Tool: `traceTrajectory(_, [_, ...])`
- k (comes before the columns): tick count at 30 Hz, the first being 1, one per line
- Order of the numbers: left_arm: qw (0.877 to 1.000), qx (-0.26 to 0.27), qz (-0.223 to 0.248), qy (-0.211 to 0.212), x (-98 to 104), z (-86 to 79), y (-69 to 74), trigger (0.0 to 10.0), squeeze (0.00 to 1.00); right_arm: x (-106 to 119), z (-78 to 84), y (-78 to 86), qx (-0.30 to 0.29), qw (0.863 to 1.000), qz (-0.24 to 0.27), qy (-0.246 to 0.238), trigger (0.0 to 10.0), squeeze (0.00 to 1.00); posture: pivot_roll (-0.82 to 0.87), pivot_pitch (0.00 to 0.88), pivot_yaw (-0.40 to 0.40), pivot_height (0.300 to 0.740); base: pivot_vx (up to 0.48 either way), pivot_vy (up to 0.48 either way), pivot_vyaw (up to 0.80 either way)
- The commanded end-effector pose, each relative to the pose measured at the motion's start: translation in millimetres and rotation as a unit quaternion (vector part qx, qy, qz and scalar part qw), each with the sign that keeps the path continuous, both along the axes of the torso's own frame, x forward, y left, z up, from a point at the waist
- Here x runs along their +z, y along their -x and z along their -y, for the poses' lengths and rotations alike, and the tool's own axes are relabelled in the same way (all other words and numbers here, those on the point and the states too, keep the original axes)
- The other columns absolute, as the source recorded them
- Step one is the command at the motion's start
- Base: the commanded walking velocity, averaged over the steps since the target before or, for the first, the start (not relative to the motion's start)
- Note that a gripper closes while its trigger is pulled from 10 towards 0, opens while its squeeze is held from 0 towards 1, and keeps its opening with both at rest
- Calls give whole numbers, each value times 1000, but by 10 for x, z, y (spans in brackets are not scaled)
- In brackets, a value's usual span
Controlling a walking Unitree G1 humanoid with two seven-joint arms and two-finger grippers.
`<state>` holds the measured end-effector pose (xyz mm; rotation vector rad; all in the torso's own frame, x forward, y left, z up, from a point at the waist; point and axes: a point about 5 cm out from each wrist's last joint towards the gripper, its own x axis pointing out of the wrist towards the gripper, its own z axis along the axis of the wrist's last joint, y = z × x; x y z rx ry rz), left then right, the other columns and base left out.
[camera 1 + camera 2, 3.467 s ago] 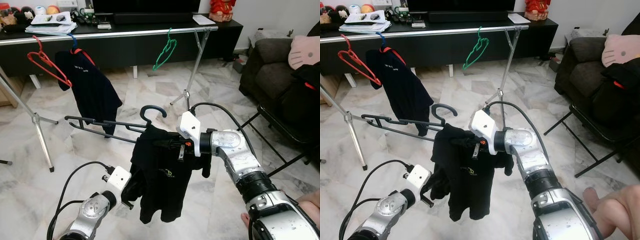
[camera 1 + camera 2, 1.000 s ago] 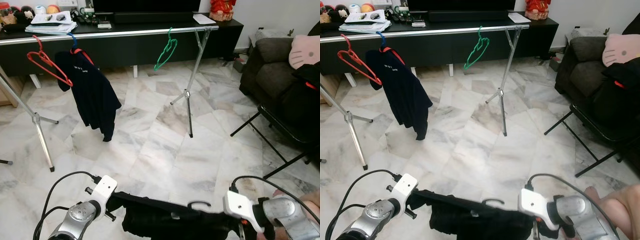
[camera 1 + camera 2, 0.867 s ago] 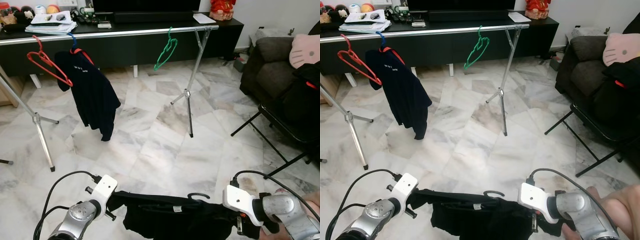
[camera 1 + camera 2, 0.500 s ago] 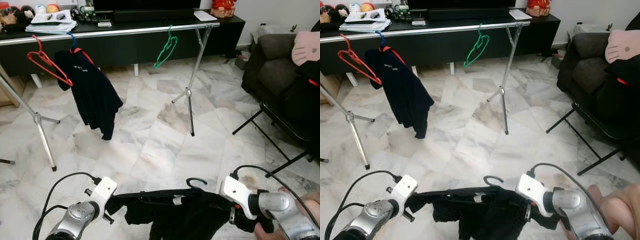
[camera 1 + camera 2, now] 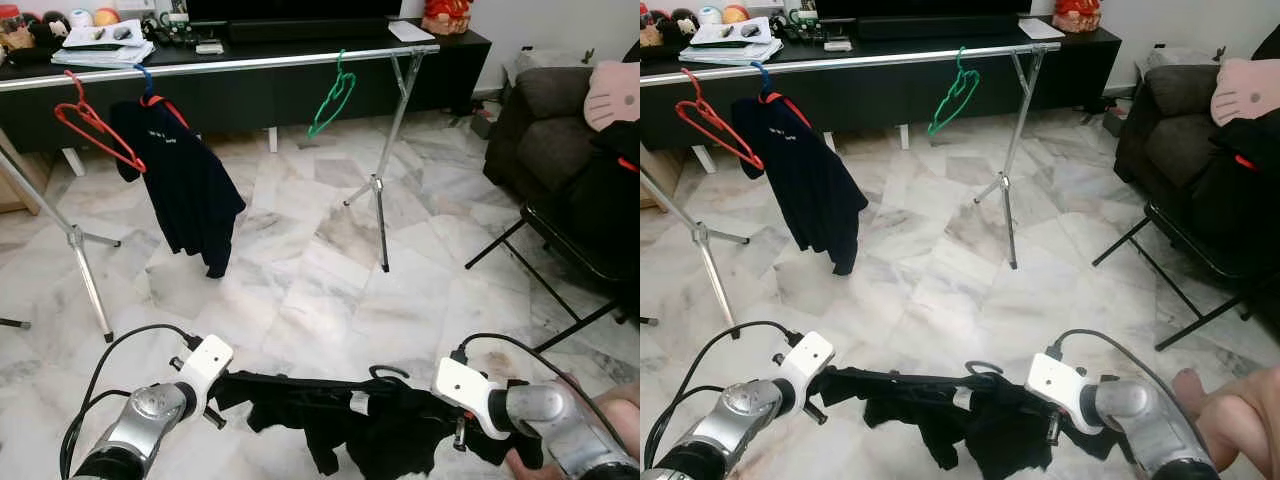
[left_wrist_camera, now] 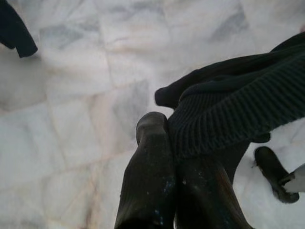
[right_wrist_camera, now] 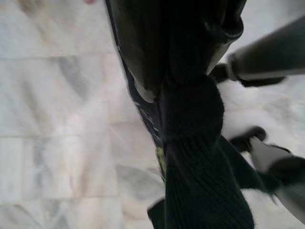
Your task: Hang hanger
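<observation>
2 grippers carry the load low over the white marble floor [image 5: 300, 290], well short of the silver clothes rail [image 5: 230, 63]. On the left, the left gripper [image 6: 167, 138] is pressed together, pinching the black knit garment [image 5: 370, 435] at its edge; a slip there would likely drop that end. The black plastic hanger [image 5: 300, 382] lies nearly level, long axis running left to right, hook [image 5: 388, 372] pointing up. On the right, the right gripper [image 5: 462, 432] grips the other end, fingers buried in cloth.

A home living room: sofa [image 5: 545, 130], TV console [image 5: 250, 85], marble floor [image 5: 300, 270].
</observation>
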<state>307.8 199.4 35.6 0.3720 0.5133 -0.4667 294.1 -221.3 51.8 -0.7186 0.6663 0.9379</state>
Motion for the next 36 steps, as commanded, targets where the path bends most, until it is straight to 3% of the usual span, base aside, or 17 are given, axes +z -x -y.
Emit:
traceTrajectory(1, [999,31,9,-3,112,-253,-5,10000,0,-77,231,48,-49,998,-7,50,0,0,-35,143,-16,740,0,0,0])
traceTrajectory(11, [998,-11,45,43,366,-134,-39,10000,0,-227,22,-41,-169,984,58,16,0,0,-37,152,-11,740,0,0,0])
traceTrajectory(19, [994,-27,80,72,554,-20,-92,10000,0,-438,-251,73,-184,982,37,-7,0,0,-35,157,-1,740,0,0,0])
traceTrajectory(27, [988,-50,107,102,756,92,-127,10000,0,-568,-333,151,-192,981,14,2,0,0,-36,161,-1,740,0,0,0])
traceTrajectory(30, [986,-70,104,108,780,147,-98,10000,0,-555,-356,111,-211,977,37,1,0,0,-34,160,0,740,0,0,0])
traceTrajectory(32, [985,-92,94,110,762,196,-51,10000,0,-481,-366,7,-263,961,81,-19,0,0,-33,161,0,740,0,0,0])
traceTrajectory(33, [985,-92,94,110,762,196,-51,10000,0,-481,-366,7,-263,961,81,-19,0,0,-33,161,0,740,0,0,0])
traceTrajectory(35, [982,-129,71,119,722,281,36,10000,0,-410,-372,-92,-323,939,116,-38,0,0,-33,162,0,740,0,0,0])
traceTrajectory(36, [982,-129,71,119,722,281,36,10000,0,-410,-372,-92,-323,939,116,-38,0,0,-33,162,0,740,0,0,0])
